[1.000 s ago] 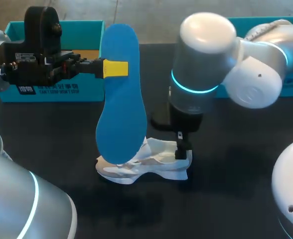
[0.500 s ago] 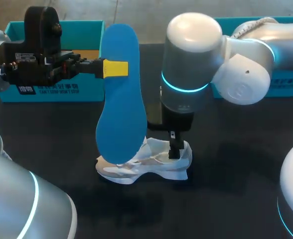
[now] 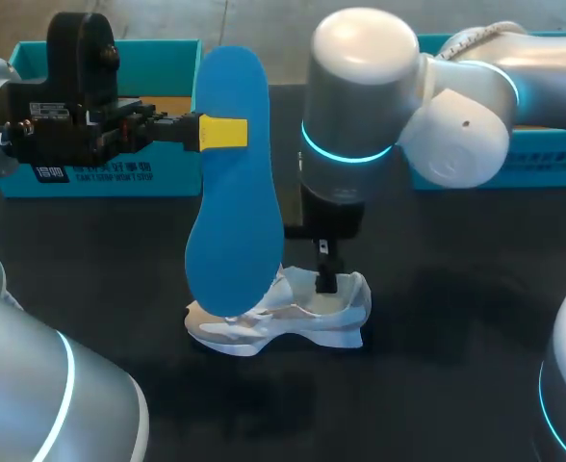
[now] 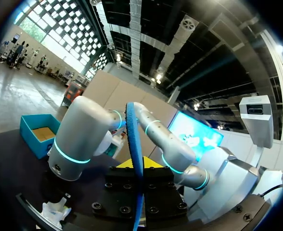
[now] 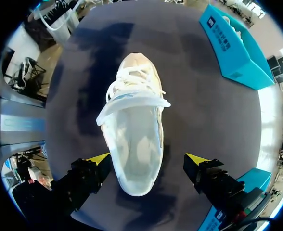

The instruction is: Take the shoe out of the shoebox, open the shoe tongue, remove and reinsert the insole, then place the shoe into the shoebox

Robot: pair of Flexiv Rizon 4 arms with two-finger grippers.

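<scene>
My left gripper holds the blue insole upright above the table, shut on its upper part; the insole's lower end hangs just over the toe of the white shoe. In the left wrist view the insole runs edge-on between the yellow tips of that gripper. The shoe lies on the dark table with its tongue pulled forward and its inside bare. My right gripper hangs open over the heel, one finger on each side, neither touching. In the head view one right finger shows at the heel.
A teal shoebox stands at the back left behind my left arm, and a second teal box at the back right. The right wrist view shows two teal boxes on its right side. Dark tabletop surrounds the shoe.
My right arm has moved left, bringing its gripper from beside the heel to over the shoe's opening. The left arm and the insole have not moved.
</scene>
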